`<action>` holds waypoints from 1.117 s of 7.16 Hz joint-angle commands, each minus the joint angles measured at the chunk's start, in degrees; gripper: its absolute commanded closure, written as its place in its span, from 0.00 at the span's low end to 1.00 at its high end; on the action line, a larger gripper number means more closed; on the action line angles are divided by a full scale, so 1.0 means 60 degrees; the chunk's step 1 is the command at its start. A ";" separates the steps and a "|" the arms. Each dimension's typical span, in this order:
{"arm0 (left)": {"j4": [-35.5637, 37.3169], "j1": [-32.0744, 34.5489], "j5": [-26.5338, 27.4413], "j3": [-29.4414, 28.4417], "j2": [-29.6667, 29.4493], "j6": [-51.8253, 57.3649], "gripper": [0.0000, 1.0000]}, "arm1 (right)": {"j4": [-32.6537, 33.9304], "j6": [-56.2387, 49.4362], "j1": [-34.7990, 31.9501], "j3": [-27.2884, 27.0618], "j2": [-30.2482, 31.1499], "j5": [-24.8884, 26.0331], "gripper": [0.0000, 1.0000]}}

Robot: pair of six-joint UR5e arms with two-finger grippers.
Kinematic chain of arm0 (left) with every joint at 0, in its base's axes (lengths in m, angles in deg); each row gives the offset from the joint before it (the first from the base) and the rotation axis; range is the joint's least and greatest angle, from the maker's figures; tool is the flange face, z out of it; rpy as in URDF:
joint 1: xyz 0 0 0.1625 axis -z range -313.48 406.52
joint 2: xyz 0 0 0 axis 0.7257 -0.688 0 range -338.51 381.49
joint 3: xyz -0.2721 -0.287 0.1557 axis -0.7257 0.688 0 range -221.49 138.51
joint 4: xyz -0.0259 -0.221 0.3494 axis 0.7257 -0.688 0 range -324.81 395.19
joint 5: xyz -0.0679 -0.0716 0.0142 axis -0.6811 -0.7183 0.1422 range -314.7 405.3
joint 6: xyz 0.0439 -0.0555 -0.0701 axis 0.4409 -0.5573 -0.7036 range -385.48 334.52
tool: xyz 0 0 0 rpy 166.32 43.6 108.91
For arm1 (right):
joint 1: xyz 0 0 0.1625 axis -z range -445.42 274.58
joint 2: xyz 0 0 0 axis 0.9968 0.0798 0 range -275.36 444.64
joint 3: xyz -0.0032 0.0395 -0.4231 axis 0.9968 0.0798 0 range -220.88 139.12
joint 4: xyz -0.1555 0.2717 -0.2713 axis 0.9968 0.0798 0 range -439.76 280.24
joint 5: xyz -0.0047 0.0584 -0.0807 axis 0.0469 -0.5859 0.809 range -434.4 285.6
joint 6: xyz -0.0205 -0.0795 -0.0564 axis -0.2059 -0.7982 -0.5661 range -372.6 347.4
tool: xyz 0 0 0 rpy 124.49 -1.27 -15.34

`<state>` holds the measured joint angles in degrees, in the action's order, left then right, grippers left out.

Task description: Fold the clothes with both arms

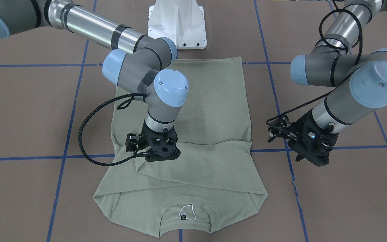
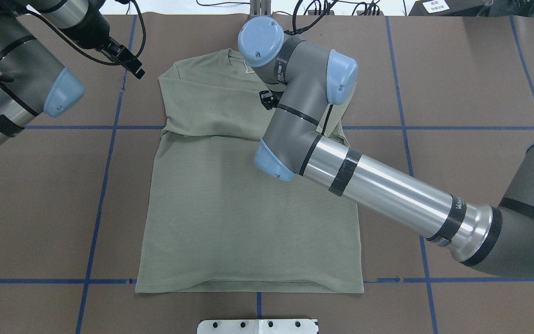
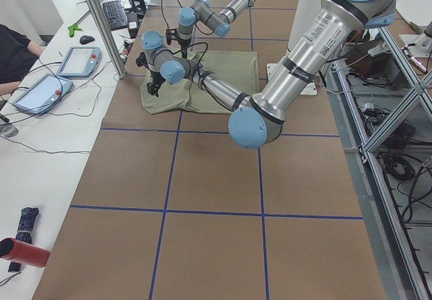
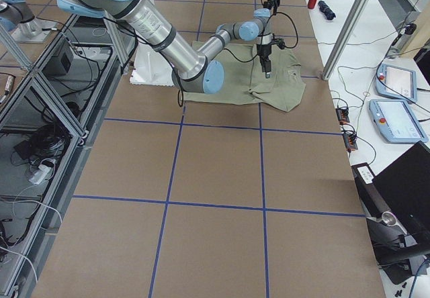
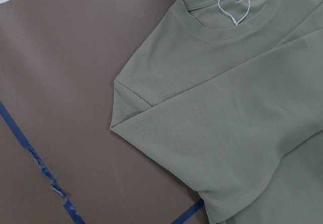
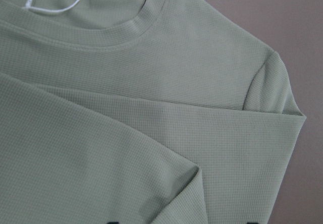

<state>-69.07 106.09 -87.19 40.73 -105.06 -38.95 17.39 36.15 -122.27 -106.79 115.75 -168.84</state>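
The sage-green shirt (image 1: 197,111) lies flat on the table with both sleeves folded across the body. Its neckline with the black label and white string loop (image 1: 187,213) points away from the robot. My right gripper (image 1: 160,157) hovers just above the folded sleeve at that shoulder side; it is open and empty, and its fingertips (image 6: 113,222) show far apart at the bottom edge of the right wrist view. My left gripper (image 1: 309,162) hangs over bare table beside the shirt's other edge, open and empty. In the overhead view the left gripper (image 2: 132,65) sits off the shirt's (image 2: 230,208) far left corner.
The brown table (image 1: 29,111) carries a grid of blue tape lines (image 1: 66,134). The white pedestal base (image 1: 177,23) stands at the shirt's hem end. The right forearm (image 2: 387,190) crosses above the shirt's right side. Operators' desks with tablets (image 3: 74,60) lie beyond the table's far edge.
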 commanded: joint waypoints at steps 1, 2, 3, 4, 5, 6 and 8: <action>0.0004 0.0003 -0.0007 -0.0006 0.0014 0.0004 0.00 | -0.0092 -0.0082 0.0325 0.0479 0.0001 0.0636 0.18; 0.0004 0.0003 -0.0007 0.0009 0.0014 -0.0025 0.00 | -0.0644 -0.0359 0.0369 0.0757 0.0016 0.0682 0.22; 0.0004 0.0003 -0.0007 -0.0006 0.0014 -0.0084 0.00 | -0.0910 -0.0869 0.0442 0.1021 0.0030 0.0987 0.24; 0.0004 0.0003 0.0007 0.0009 0.0014 -0.0099 0.00 | -0.0913 -0.1077 0.0457 0.1023 0.0030 0.1004 0.26; 0.0004 -0.0011 0.0007 0.0009 0.0014 -0.0128 0.00 | -0.0898 -0.1427 0.0443 0.1009 0.0001 0.1019 0.31; 0.0004 -0.0011 0.0007 -0.0006 0.0014 -0.0143 0.00 | -0.0898 -0.1474 0.0443 0.0980 0.0016 0.1004 0.34; 0.0004 -0.0011 0.0022 -0.0006 0.0014 -0.0143 0.00 | -0.0840 -0.1475 0.0472 0.0906 0.0030 0.0931 0.34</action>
<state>-69.04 106.04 -87.13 40.70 -104.98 -39.79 12.23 27.49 -119.52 -101.19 115.86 -163.10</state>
